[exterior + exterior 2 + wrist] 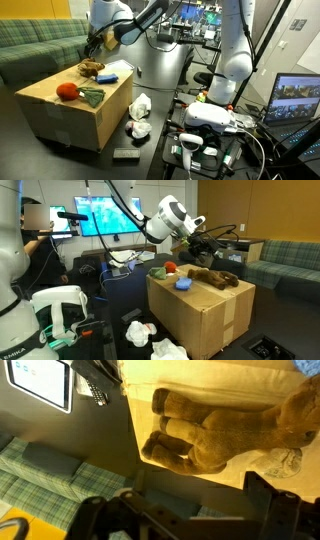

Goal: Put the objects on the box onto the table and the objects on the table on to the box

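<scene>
Above box (88, 115), gripper (94, 43) hovers over plush toy (92, 68), jaws seemingly spread.

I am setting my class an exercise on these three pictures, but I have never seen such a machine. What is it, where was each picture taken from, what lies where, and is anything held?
It is one robot arm ending in a two-fingered gripper. Two pictures come from cameras standing at different spots in the room. The third comes from a camera on the wrist, looking past the fingers. On the cardboard box lie a brown plush toy, a red thing, a green cloth and a blue thing. Beside the box, on the dark table, lie white crumpled things and a flat dark thing. The gripper hovers over the toy, open, holding nothing.
</scene>
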`<state>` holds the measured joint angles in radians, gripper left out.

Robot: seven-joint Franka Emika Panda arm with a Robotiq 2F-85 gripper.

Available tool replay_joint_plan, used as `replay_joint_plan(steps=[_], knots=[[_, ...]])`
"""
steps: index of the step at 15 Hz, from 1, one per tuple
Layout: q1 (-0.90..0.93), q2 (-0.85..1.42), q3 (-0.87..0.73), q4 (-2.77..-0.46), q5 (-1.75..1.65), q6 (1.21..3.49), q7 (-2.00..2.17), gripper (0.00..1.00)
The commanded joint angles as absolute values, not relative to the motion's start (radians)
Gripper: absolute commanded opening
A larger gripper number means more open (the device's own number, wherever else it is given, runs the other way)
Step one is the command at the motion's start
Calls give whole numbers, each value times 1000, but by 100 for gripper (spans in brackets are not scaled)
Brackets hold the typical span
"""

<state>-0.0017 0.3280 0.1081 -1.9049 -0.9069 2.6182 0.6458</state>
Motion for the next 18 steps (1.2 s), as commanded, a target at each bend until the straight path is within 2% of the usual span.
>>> replay_joint_plan(steps=[1, 9, 14, 16, 18], knots=[[34, 445, 64, -1775, -1008, 2623, 776, 100], [125, 574, -24, -1696, -1036, 2572, 868, 100], [120, 563, 4, -1732, -928, 2566, 748, 100], [116, 553, 16, -1753, -857, 2566, 667, 73], [116, 550, 18, -1767, -790, 2573, 593, 58]])
